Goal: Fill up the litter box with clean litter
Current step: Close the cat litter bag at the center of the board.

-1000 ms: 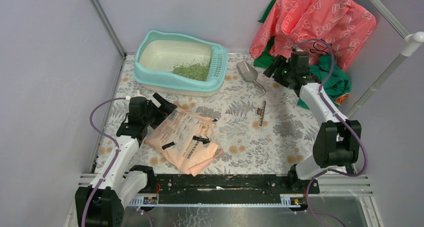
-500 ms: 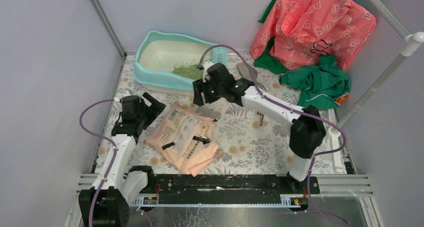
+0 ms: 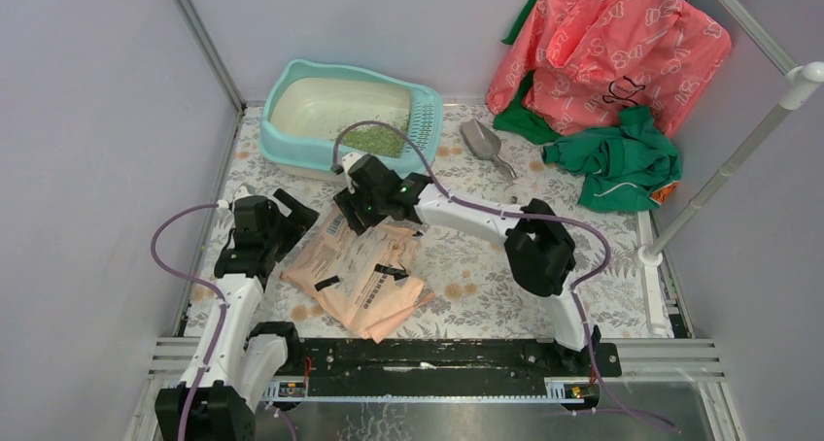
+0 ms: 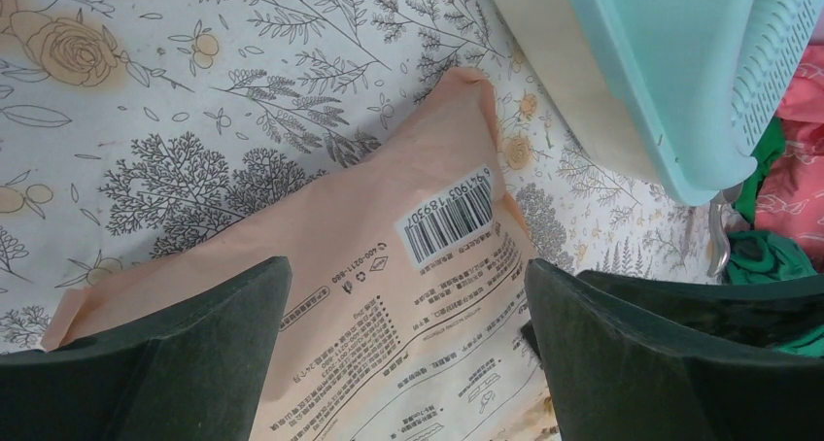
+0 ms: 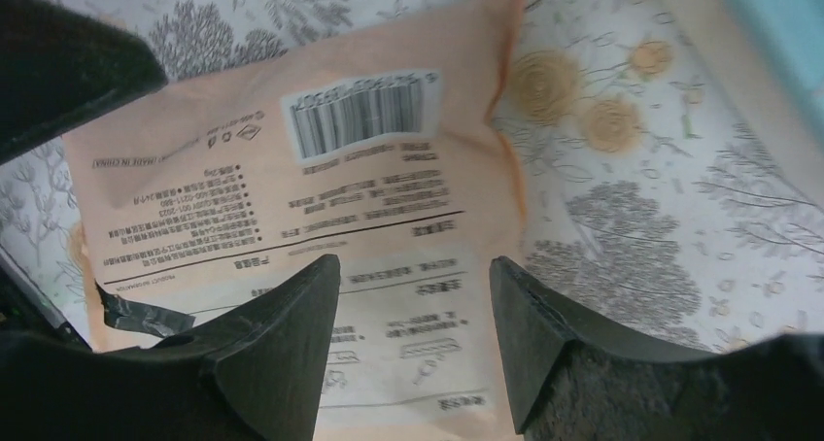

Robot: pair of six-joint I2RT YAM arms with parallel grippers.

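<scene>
Litter box (image 3: 299,159) lies crosswise, grille end pointing right

box (image 3: 291,145) at 11 o'clock on table (image 3: 544,252) | litter (image 3: 374,140) in box, seemingly toward its 3 o'clock end | scoop (image 3: 483,142) at box's 3 | bag (image 3: 361,274) at box's 6 | clothes (image 3: 607,57) at table's 1

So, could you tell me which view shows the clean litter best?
The top external view: the clean litter lies as a green heap inside the litter box, by its grille end. The left wrist view shows only the box's outside wall and grille, the right wrist view just a corner of it; neither shows litter.
</scene>
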